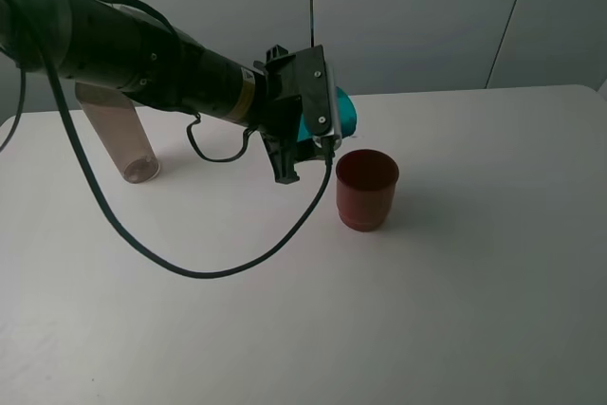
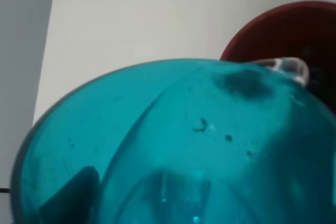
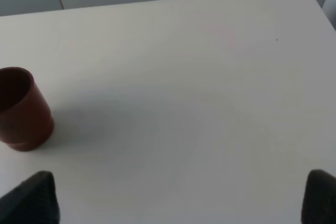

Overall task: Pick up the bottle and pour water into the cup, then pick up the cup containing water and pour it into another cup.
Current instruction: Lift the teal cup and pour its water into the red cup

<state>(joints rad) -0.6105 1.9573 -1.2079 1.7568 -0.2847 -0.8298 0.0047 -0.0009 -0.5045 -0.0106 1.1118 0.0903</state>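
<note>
My left gripper [image 1: 321, 130] is shut on the teal cup [image 1: 344, 113] and holds it tipped on its side just above and left of the dark red cup [image 1: 367, 189]. In the left wrist view the teal cup [image 2: 173, 145] fills the picture. A little water sits at its lip, over the red cup's rim [image 2: 283, 24]. The brownish bottle [image 1: 123, 138] stands at the far left, partly behind my left arm. My right gripper [image 3: 176, 200] is open and empty, well to the right of the red cup [image 3: 21, 111].
The white table [image 1: 455, 310] ends at a grey wall behind. A black cable [image 1: 190, 267] hangs from my left arm and loops over the table in front of it.
</note>
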